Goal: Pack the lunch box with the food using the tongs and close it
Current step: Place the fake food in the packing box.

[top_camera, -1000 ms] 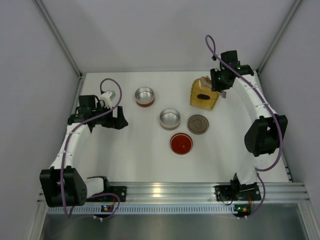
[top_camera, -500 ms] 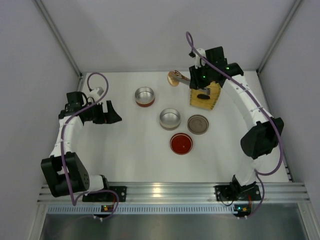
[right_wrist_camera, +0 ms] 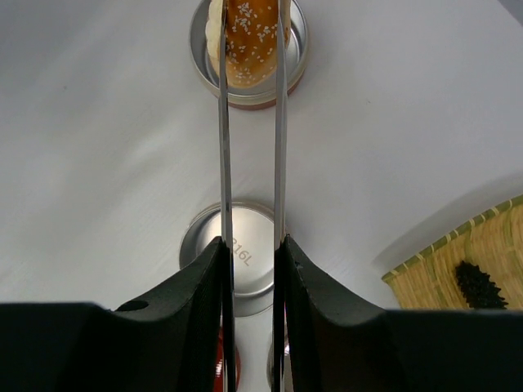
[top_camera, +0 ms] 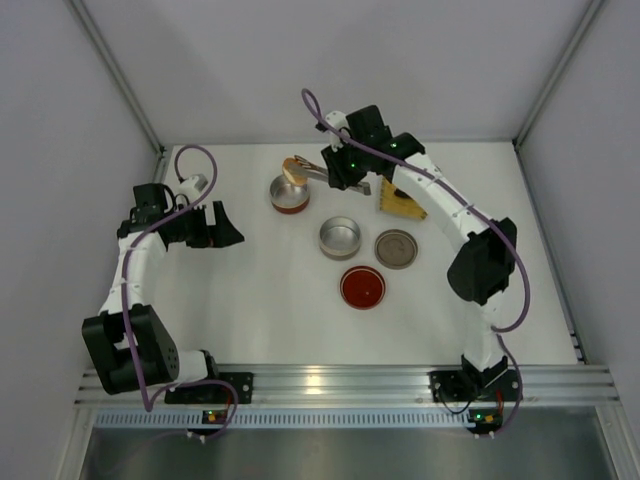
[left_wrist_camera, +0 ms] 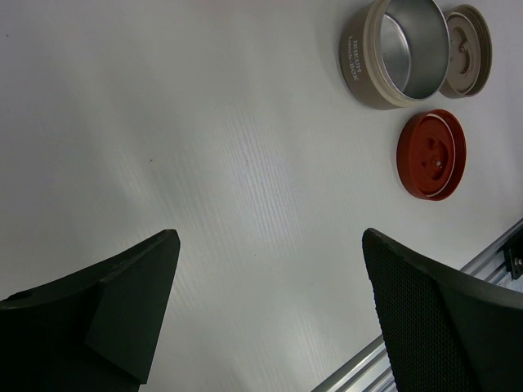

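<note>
My right gripper [top_camera: 338, 170] [right_wrist_camera: 252, 241] is shut on the slim metal tongs [top_camera: 312, 168] [right_wrist_camera: 222, 122]. The tongs' tips pinch the orange, sesame-dotted food piece [top_camera: 294, 170] [right_wrist_camera: 245, 33]. It hangs over the open red-based lunch box tin [top_camera: 289, 195] [right_wrist_camera: 296, 45]. The black food piece [right_wrist_camera: 480, 286] lies on the yellow woven tray [top_camera: 400, 205] [right_wrist_camera: 490, 245]. A second open tin, beige [top_camera: 340, 238] [left_wrist_camera: 396, 49] [right_wrist_camera: 245, 269], stands mid-table. My left gripper [top_camera: 226, 226] [left_wrist_camera: 270, 237] hovers open over bare table at the left.
A beige lid [top_camera: 396, 248] [left_wrist_camera: 470, 45] and a red lid [top_camera: 362, 287] [left_wrist_camera: 431, 153] lie flat near the beige tin. The aluminium rail [top_camera: 330, 380] runs along the near edge. White walls enclose the table.
My right arm has swung left, carrying the tongs and the orange piece from the yellow tray to above the red-based tin. The left arm drew back to the left, then stayed still.
</note>
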You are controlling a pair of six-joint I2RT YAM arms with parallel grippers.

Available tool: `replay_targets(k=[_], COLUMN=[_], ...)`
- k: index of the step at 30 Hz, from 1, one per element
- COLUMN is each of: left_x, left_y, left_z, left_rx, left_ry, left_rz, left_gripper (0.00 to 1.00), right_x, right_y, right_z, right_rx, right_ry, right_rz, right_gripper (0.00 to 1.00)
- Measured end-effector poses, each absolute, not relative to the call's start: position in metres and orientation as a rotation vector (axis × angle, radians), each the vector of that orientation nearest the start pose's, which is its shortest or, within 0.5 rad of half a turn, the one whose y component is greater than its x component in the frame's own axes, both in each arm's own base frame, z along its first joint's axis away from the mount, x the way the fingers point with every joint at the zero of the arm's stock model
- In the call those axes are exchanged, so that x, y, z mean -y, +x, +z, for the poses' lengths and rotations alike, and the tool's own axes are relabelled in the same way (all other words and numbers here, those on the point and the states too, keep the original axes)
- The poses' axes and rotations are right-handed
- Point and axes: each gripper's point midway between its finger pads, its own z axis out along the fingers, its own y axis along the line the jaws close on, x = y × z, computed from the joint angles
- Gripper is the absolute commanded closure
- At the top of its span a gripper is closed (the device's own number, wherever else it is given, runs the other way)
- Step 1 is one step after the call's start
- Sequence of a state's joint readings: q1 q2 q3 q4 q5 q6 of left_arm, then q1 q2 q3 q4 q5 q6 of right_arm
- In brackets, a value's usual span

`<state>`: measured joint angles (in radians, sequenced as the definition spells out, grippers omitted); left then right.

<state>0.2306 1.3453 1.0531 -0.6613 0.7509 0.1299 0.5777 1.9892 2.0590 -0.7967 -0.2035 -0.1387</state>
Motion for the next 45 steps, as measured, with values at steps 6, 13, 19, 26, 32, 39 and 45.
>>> replay_targets(k=[6,13,19,26,32,39,45], left_x=[0.044,0.044,0.043,0.042,0.041,0.04,0.04], left_y=[0.317,0.318,0.318,0.318,0.316,0.316,0.317], left_z=[0.166,0.166,0.165,0.164,0.159,0.156,0.154], left_rx=[-2.318,-2.317,-2.32,-2.321,-2.331,-2.34,-2.345], left_ry=[0.172,0.173,0.172,0.183,0.187,0.185,0.182], left_rz=[-0.762,-0.758,-0.752,-0.742,-0.734,-0.728,-0.728], left_gripper=[0.02,0.02,0.02,0.02,0.02,0.02,0.02], right_x=[-0.323,-0.329,-0.333,-0.335,-0.337,-0.34,-0.342], right_y=[0.434,0.443,0.448,0.45,0.45,0.448,0.446], right_z=[0.201,0.188,0.182,0.172,0.161,0.158,0.158], right_rx=[-2.184,-2.188,-2.188,-2.206,-2.224,-2.227,-2.225], right_ry=[-0.931,-0.927,-0.915,-0.917,-0.927,-0.937,-0.942], right_rz=[0.448,0.447,0.455,0.459,0.467,0.473,0.476], right_gripper=[0.99,0.98,0.95,0.92,0.89,0.75,0.61])
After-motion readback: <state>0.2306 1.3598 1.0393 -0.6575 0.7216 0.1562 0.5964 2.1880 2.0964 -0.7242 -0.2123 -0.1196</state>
